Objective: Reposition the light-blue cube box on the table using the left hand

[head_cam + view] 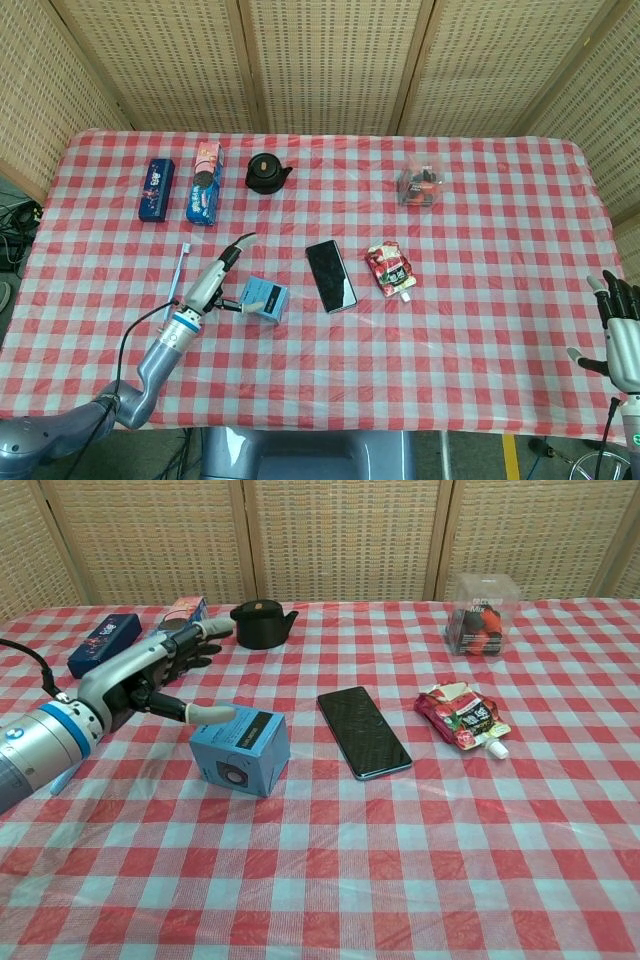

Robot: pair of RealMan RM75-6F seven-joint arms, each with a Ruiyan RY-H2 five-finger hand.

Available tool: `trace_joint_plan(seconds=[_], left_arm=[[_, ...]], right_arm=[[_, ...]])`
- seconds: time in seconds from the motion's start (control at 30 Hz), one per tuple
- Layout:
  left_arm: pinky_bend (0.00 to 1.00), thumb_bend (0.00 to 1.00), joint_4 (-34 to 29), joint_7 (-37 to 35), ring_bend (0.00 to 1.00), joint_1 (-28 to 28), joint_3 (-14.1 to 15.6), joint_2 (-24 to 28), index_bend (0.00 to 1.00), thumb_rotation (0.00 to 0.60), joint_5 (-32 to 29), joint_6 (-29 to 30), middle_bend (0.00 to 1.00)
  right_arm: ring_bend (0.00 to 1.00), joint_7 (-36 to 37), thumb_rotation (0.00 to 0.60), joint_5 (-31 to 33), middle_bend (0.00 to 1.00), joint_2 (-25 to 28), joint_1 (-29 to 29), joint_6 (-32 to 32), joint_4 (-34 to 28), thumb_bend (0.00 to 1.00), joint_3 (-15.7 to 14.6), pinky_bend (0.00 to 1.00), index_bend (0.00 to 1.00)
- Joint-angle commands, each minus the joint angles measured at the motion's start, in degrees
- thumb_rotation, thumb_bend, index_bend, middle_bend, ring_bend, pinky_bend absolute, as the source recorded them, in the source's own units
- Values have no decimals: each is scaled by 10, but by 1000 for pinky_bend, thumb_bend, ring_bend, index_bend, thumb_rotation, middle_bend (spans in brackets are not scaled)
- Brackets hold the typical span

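One step seems left: the light-blue cube box (240,750) rests on the counter (420,870) toward its left front, beside the phone (364,732). Left hand (160,675) is spread open, thumb hovering above the box, and needs withdrawing.

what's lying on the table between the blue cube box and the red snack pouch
A black phone lies flat between the light-blue cube box and the red pouch, touching neither. Both views show it.
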Motion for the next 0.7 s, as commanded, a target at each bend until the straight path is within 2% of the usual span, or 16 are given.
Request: trace_joint_plan(seconds=[0.03, 0.13, 0.27, 0.43, 0.57, 0.63, 0.7], left_arm=[[0, 0, -27, 1, 0, 16, -3, 30, 0, 600, 20, 53, 0], [0, 0, -51, 11, 0, 32, -4, 60, 0, 600, 32, 96, 0], [0, 0, -85, 74, 0, 65, -3, 114, 0, 600, 41, 153, 0], [0, 0, -177, 254, 0, 130, -2, 196, 0, 600, 9, 202, 0], [0, 0, -323, 459, 0, 186, 26, 296, 0, 600, -48, 190, 0], [0, 0, -400, 532, 0, 212, 39, 341, 0, 600, -77, 193, 0], [0, 0, -447, 560, 0, 235, 54, 371, 0, 600, -86, 203, 0]], right_arm=[[0, 0, 600, -1, 0, 1, -1, 1, -1, 0, 0, 0, 0], [0, 1, 600, -4, 0, 2, -1, 3, -3, 0, -1, 0, 0], [0, 3, 600, -9, 0, 3, -2, 6, -7, 0, -3, 0, 0], [0, 6, 600, -16, 0, 5, -3, 8, -11, 0, -5, 0, 0], [0, 7, 600, -25, 0, 8, -6, 16, -16, 0, -7, 0, 0], [0, 10, 600, -29, 0, 10, -7, 20, -18, 0, -8, 0, 0], [0, 12, 600, -32, 0, 11, -9, 23, -20, 0, -8, 0, 0]])
